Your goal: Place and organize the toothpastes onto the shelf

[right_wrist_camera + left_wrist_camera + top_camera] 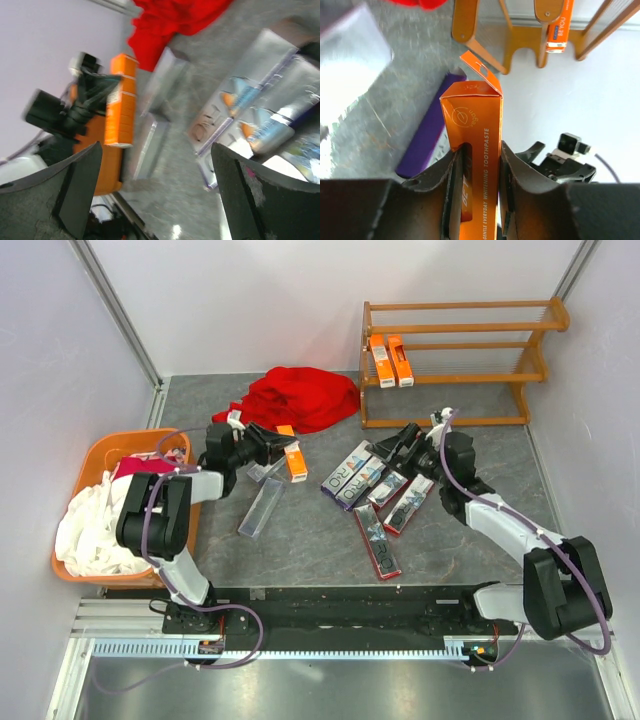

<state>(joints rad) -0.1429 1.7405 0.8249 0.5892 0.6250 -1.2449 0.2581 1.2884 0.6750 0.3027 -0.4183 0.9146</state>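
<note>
My left gripper (477,167) is shut on an orange toothpaste box (476,135) whose far end flap stands open; the overhead view shows this box (294,460) left of centre. The shelf (455,360) stands at the back right with two orange toothpastes (390,360) on its middle tier. Several toothpastes lie in a cluster at mid-table, a dark purple one (345,472) and a red one (377,540) among them. My right gripper (405,445) hovers open over the cluster's far end, its fingers (75,185) wide apart with nothing between them. A silver box (262,505) lies near the left arm.
A red cloth (300,395) is heaped at the back centre. An orange basket (100,505) with white cloth sits at the left edge. White walls close in the table on the left, back and right.
</note>
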